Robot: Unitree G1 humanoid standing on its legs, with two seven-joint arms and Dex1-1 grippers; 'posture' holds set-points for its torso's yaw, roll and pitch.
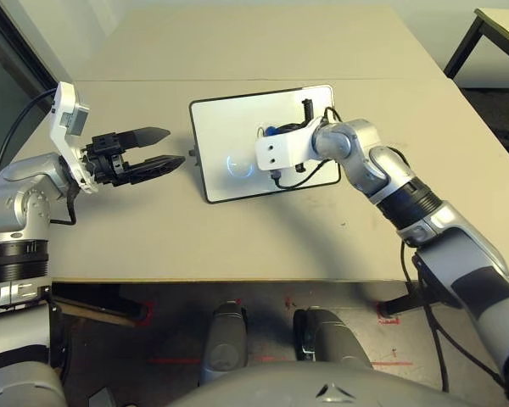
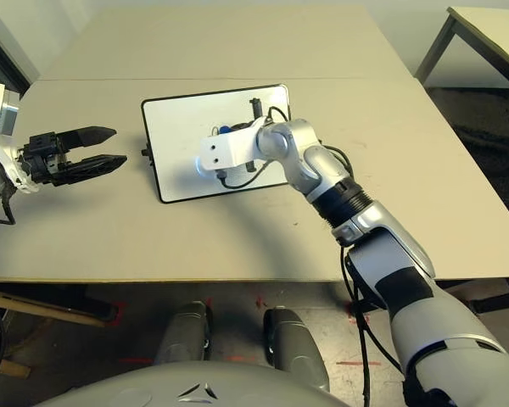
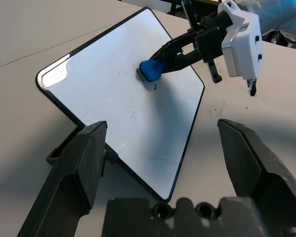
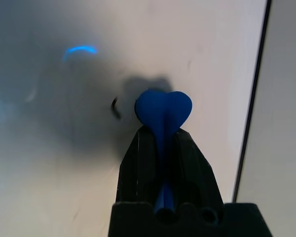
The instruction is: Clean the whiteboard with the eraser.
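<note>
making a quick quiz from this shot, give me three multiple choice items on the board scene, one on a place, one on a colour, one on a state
1. Where is the eraser?
A. on the bare table
B. against the whiteboard, in the right gripper
C. in the left gripper

2. What colour is the eraser?
A. blue
B. red
C. yellow

3. How is the left gripper?
A. shut on the eraser
B. shut on the board's edge
C. open and holding nothing

Answers:
1 B, the left wrist view shows the black fingers pinching it against the white surface.
2 A, it is bright blue in both wrist views.
3 C, its fingers stand apart beside the board.
</note>
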